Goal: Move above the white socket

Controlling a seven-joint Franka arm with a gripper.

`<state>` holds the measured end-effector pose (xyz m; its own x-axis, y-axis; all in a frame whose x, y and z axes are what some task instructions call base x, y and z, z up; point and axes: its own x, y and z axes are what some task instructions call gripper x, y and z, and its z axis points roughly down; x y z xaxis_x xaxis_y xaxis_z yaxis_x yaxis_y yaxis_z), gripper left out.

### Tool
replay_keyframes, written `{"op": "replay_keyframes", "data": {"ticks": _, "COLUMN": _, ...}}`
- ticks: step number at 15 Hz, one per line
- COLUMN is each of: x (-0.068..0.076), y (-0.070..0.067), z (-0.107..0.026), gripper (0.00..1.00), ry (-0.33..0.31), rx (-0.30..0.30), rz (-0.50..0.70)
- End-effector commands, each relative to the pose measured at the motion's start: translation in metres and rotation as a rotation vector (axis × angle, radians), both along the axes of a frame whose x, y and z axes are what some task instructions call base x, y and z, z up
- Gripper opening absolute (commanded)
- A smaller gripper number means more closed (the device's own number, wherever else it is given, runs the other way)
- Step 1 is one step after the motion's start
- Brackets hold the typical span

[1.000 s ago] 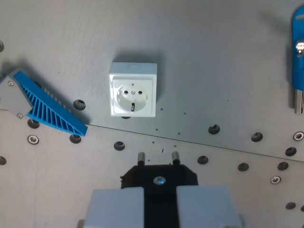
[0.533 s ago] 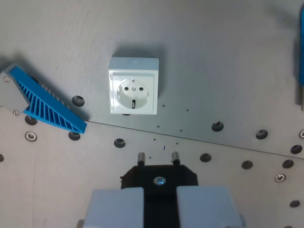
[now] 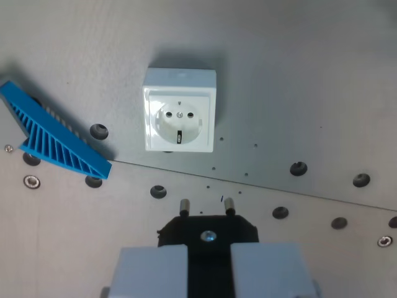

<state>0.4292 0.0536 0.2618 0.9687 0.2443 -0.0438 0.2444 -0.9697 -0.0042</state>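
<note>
A black plug (image 3: pixel 208 231) is pinched by the gripper (image 3: pixel 208 261), with the white socket (image 3: pixel 180 119) seen ahead, slightly toward the wrist view's left.

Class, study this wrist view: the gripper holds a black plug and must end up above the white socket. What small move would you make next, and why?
Probably a short shift toward the top of the wrist view and slightly to the wrist view's left. The black plug in the gripper has its two pins below the white socket, whose face sits up and a little left of them.

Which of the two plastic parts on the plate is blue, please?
The ribbed wedge at the wrist view's left is blue; the square socket near the middle is white.
</note>
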Motion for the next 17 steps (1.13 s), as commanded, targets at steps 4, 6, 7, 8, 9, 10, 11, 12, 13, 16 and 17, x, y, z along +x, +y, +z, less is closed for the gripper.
{"op": "replay_keyframes", "data": {"ticks": 4, "x": -0.013, "y": 0.008, "z": -0.033, "gripper": 0.0, "ry": -0.094, "rx": 0.01, "rz": -0.028}}
{"op": "replay_keyframes", "data": {"ticks": 6, "x": -0.016, "y": 0.009, "z": -0.043, "gripper": 0.0, "ry": -0.095, "rx": 0.011, "rz": -0.03}}
{"op": "replay_keyframes", "data": {"ticks": 7, "x": -0.018, "y": 0.01, "z": -0.048, "gripper": 0.0, "ry": -0.094, "rx": 0.012, "rz": -0.029}}
{"op": "replay_keyframes", "data": {"ticks": 8, "x": -0.02, "y": 0.01, "z": -0.054, "gripper": 0.0, "ry": -0.092, "rx": 0.013, "rz": -0.028}}
{"op": "replay_keyframes", "data": {"ticks": 9, "x": -0.023, "y": 0.011, "z": -0.059, "gripper": 0.0, "ry": -0.093, "rx": 0.014, "rz": -0.027}}
{"op": "replay_keyframes", "data": {"ticks": 10, "x": -0.025, "y": 0.011, "z": -0.064, "gripper": 0.0, "ry": -0.095, "rx": 0.014, "rz": -0.027}}
{"op": "replay_keyframes", "data": {"ticks": 11, "x": -0.028, "y": 0.012, "z": -0.069, "gripper": 0.0, "ry": -0.095, "rx": 0.015, "rz": -0.027}}
{"op": "replay_keyframes", "data": {"ticks": 12, "x": -0.03, "y": 0.013, "z": -0.074, "gripper": 0.0, "ry": -0.099, "rx": 0.015, "rz": -0.028}}
{"op": "replay_keyframes", "data": {"ticks": 13, "x": -0.032, "y": 0.013, "z": -0.079, "gripper": 0.0, "ry": -0.103, "rx": 0.016, "rz": -0.029}}
{"op": "replay_keyframes", "data": {"ticks": 16, "x": -0.038, "y": 0.015, "z": -0.094, "gripper": 0.0, "ry": -0.108, "rx": 0.017, "rz": -0.029}}
{"op": "replay_keyframes", "data": {"ticks": 17, "x": -0.039, "y": 0.015, "z": -0.1, "gripper": 0.0, "ry": -0.107, "rx": 0.017, "rz": -0.025}}
